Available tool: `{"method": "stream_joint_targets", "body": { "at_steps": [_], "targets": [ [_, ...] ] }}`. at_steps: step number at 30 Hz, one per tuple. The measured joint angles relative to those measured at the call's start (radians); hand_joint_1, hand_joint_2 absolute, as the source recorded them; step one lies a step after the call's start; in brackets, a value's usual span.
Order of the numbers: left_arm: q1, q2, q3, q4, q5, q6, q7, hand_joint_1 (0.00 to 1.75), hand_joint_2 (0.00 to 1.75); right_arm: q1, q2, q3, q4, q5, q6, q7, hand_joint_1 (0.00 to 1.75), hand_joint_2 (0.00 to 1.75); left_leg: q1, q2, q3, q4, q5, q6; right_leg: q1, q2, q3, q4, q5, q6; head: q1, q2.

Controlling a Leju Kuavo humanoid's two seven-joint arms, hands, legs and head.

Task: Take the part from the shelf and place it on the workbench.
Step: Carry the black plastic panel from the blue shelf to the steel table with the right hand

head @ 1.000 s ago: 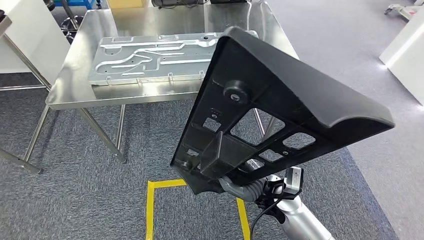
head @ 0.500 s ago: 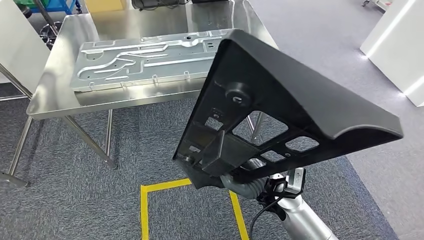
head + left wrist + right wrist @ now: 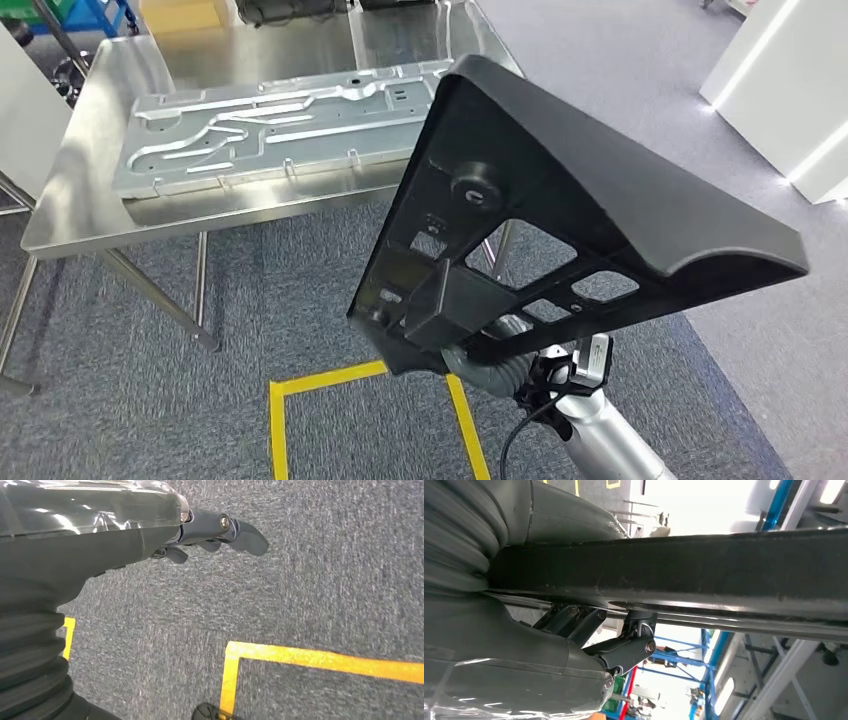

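Observation:
A large black plastic part [image 3: 560,200] with several cut-outs stands tilted in the air in front of me, over the carpet. My right hand [image 3: 487,372] grips its lower edge from beneath, and the part hides most of the fingers. In the right wrist view the fingers [image 3: 624,647] clamp against the part's dark edge [image 3: 699,575]. The steel workbench [image 3: 90,215] lies ahead to the left, apart from the part. My left hand [image 3: 215,530] hangs over the grey carpet with fingers stretched out and nothing in them.
A silver stamped metal panel [image 3: 270,125] covers much of the workbench top. Yellow floor tape [image 3: 310,385] marks a box on the carpet below the part. White cabinets [image 3: 790,90] stand at the right. The workbench legs [image 3: 160,295] slant down to the floor.
The whole picture has shifted: the camera moved, so the workbench and panel now sit further left and nearer. The black part stays in my right hand at the same tilt.

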Motion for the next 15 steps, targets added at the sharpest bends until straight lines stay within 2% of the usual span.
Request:
{"method": "stream_joint_targets", "body": {
  "at_steps": [2,3,4,6,7,8,9,11,12,13,15],
  "targets": [
    [0.000,0.000,0.000,0.000,0.000,0.000,-0.001,0.00,1.75,-0.001,0.000,0.000,-0.001,0.000,0.000,0.000,1.75,1.75,0.004,0.001,0.007,-0.009,0.001,0.011,-0.002,-0.004,-0.002,0.012,-0.011,0.011,0.000,0.000],
    [-0.001,0.000,0.000,0.000,0.000,0.000,-0.001,0.00,1.75,-0.003,0.000,-0.001,-0.002,0.000,0.000,0.001,1.75,1.75,0.007,0.001,0.013,-0.013,0.001,0.016,-0.003,-0.007,-0.014,0.042,-0.027,0.016,0.000,0.000],
    [-0.002,0.000,0.000,0.000,0.000,0.000,-0.002,0.00,1.75,-0.005,0.000,-0.001,-0.003,0.000,-0.001,0.001,1.75,1.75,0.008,0.002,0.019,-0.016,-0.001,0.021,-0.005,-0.011,-0.039,0.092,-0.049,0.020,0.000,0.000],
    [-0.002,0.000,0.000,0.000,0.000,-0.001,-0.002,0.00,1.75,-0.005,0.000,-0.001,-0.003,-0.001,-0.002,0.003,1.75,1.75,0.008,0.004,0.025,-0.017,-0.007,0.025,-0.009,-0.014,-0.117,0.227,-0.096,0.026,0.000,0.000],
    [-0.002,0.000,0.000,0.000,0.000,-0.002,-0.003,0.00,1.75,-0.004,0.000,-0.001,-0.002,-0.001,-0.003,0.004,1.75,1.75,0.008,0.004,0.029,-0.017,-0.012,0.025,-0.011,-0.016,-0.151,0.274,-0.101,0.028,0.000,0.000],
    [-0.001,0.000,0.000,0.000,0.000,-0.002,-0.003,0.00,1.75,-0.003,0.000,-0.001,-0.002,-0.001,-0.003,0.005,1.75,1.75,0.009,0.004,0.034,-0.016,-0.017,0.024,-0.014,-0.017,-0.169,0.289,-0.088,0.030,0.000,0.000],
    [-0.001,0.000,0.000,0.000,0.000,-0.003,-0.004,0.00,1.75,-0.003,0.000,-0.001,-0.002,-0.001,-0.004,0.006,1.75,1.75,0.009,0.004,0.042,-0.016,-0.022,0.022,-0.015,-0.018,-0.164,0.257,-0.053,0.030,0.000,0.000],
    [-0.001,-0.001,0.000,0.000,0.000,-0.003,-0.005,0.00,1.75,-0.003,-0.001,-0.001,-0.002,-0.001,-0.006,0.008,1.75,1.75,0.009,0.004,0.060,-0.016,-0.036,0.015,-0.015,-0.024,-0.111,0.122,0.032,0.025,0.000,0.000],
    [-0.002,-0.001,0.000,0.000,0.000,-0.003,-0.006,0.00,1.75,-0.003,-0.001,-0.001,-0.003,-0.001,-0.007,0.008,1.75,1.75,0.007,0.004,0.066,-0.016,-0.043,0.009,-0.013,-0.026,-0.084,0.060,0.056,0.021,0.000,0.000],
    [-0.002,-0.001,0.000,0.000,0.000,-0.003,-0.006,0.00,1.75,-0.002,-0.001,-0.001,-0.003,-0.001,-0.009,0.010,1.75,1.75,0.006,0.004,0.070,-0.016,-0.048,0.003,-0.010,-0.027,-0.070,0.026,0.063,0.017,0.000,0.000],
    [-0.003,-0.001,0.000,0.000,0.000,-0.003,-0.007,0.00,1.75,0.002,-0.001,-0.001,-0.003,0.000,-0.015,0.011,1.75,1.75,0.003,0.006,0.073,-0.020,-0.055,-0.008,-0.005,-0.025,-0.065,0.011,0.052,0.007,0.000,0.000]
  ]
}}
